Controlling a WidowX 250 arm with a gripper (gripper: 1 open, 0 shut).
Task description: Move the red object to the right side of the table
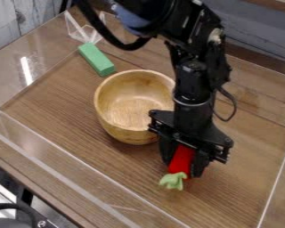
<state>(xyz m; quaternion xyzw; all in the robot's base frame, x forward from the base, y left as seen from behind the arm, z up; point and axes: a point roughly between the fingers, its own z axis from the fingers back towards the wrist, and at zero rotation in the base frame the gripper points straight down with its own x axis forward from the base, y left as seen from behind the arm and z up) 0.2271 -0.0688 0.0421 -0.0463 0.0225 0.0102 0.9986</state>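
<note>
The red object [178, 164], a small oval toy fruit, lies on its side with its pale green leafy end [171, 182] towards the front [246, 191]. My gripper [183, 169] points straight down, just right of the bowl and towards the front, with its black fingers [166, 158] closed on either side of the red fruit. Whether the leafy end rests on the wood is unclear.
A round wooden bowl [124, 111] stands just left of the gripper, close to the fingers. A green rectangular block [96, 60] lies at the back left. Low clear acrylic walls [281, 178] edge the tabletop. Bare wood lies to the gripper's right.
</note>
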